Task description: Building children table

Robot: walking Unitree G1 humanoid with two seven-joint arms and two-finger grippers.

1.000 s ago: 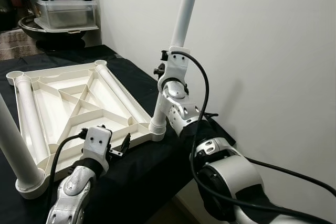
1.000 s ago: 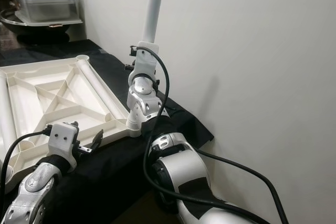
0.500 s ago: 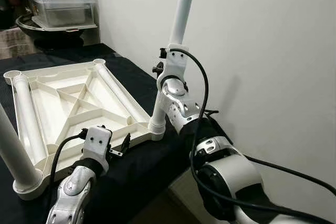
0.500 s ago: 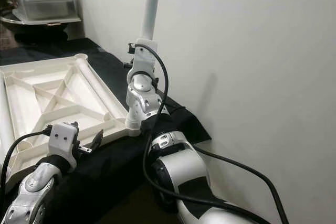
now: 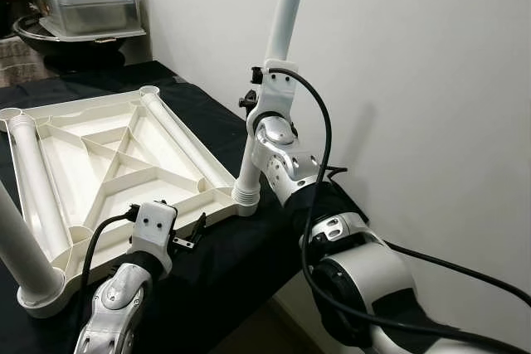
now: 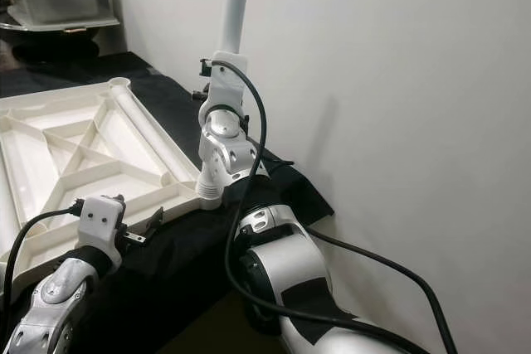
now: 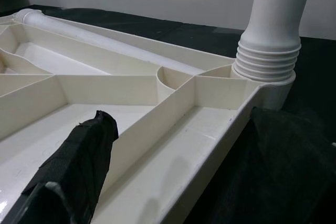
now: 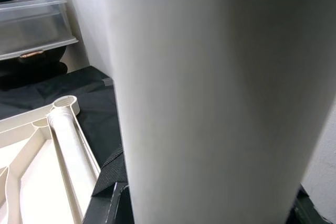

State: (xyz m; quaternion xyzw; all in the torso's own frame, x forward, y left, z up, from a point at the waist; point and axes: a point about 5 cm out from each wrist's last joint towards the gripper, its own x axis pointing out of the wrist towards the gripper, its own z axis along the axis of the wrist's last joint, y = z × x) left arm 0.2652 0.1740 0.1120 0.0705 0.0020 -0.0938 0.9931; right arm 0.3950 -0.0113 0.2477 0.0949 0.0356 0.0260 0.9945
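Note:
A white plastic table top [image 5: 124, 151] lies upside down on a black cloth. A white leg [image 5: 282, 14] stands upright in its near right corner socket [image 5: 246, 196], with my right gripper [image 5: 262, 93] shut around it about halfway up; in the right wrist view the leg [image 8: 210, 93] sits between the black fingers [image 8: 107, 182]. A second leg [image 5: 21, 254] stands in the near left corner. Two more legs lie inside the top, one along each long side [image 5: 178, 143]. My left gripper [image 7: 178, 171] is open at the near rim, one finger [image 7: 73, 171] inside the frame.
The white wall [image 5: 415, 80] runs close along the right of the table. A clear plastic box [image 5: 83, 6] under a green lid and a dark bowl [image 5: 75, 43] stand at the far left. The black cloth's edge [image 5: 274, 271] drops off by my right arm.
The whole picture has shifted a little, so the camera moved. The right gripper still holds the upright leg in its socket; the left gripper has stayed at the rim.

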